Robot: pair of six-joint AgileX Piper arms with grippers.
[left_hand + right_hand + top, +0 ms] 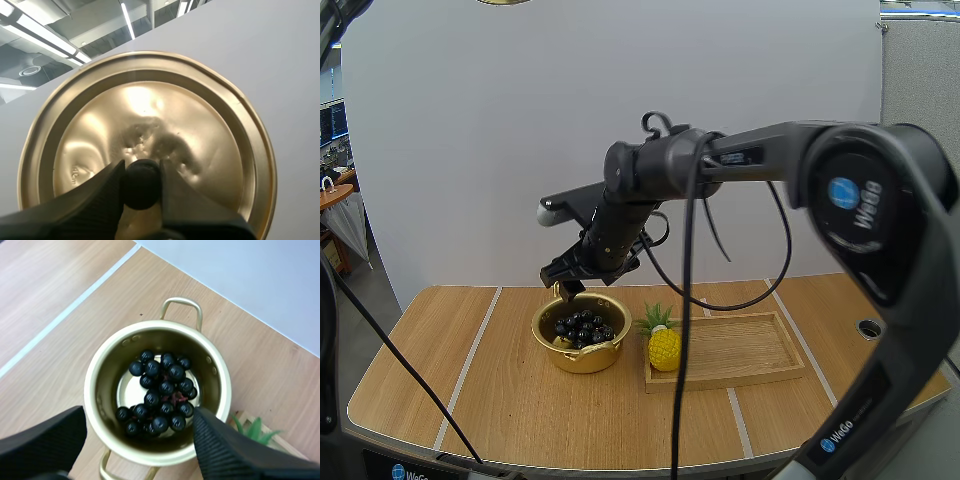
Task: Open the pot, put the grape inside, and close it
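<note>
Wooden table (500,400) here has the gold pot (582,362) sitting open on it with the bunch of grapes (582,327) already down inside, and a little toy pineapple (663,347) stands at the left end of the wooden tray (745,350), just beside the pot. Right gripper (570,288) hangs right over the pot, fingers (45,440) spread wide with nothing between them. Left gripper (141,175) has its fingers pinched tight on the black knob (141,186) of the lid (150,110), which is held clear of the pot.
</note>
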